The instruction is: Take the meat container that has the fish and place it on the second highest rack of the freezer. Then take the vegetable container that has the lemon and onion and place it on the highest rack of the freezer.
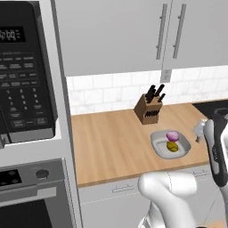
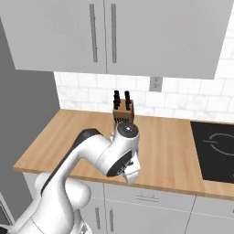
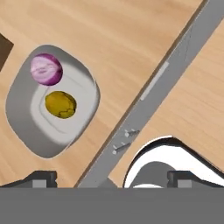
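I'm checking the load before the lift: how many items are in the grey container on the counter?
2. In the vegetable container, the onion sits at one end and the lemon beside it nearer the middle. Nothing else shows inside.

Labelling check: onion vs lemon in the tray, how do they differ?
The onion is magenta-purple and round with a pale cut-looking face; the lemon is dull yellow and oval. In the left base view the onion lies nearer the wall, the lemon nearer the counter edge. Both lie in the vegetable container, similar in size.
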